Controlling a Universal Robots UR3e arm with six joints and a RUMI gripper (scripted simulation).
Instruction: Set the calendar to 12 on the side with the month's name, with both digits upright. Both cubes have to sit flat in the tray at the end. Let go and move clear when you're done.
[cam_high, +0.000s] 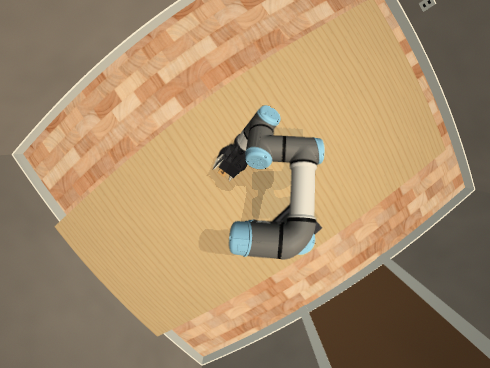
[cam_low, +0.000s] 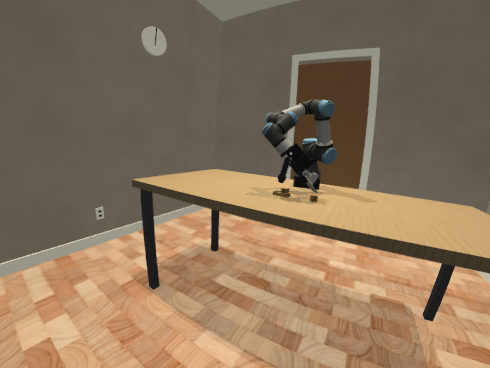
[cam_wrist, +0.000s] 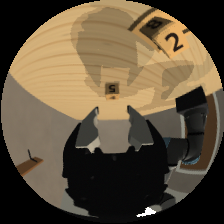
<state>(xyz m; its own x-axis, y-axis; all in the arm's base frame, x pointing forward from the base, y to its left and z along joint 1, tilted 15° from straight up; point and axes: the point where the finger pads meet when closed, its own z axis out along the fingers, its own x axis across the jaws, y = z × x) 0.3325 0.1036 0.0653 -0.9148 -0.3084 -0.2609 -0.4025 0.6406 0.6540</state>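
Table stands on parquet floor.

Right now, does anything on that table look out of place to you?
Yes. One cube, showing a 5, lies alone on the table, apart from the tray where the other cube shows a 2. The gripper is open and holds nothing.
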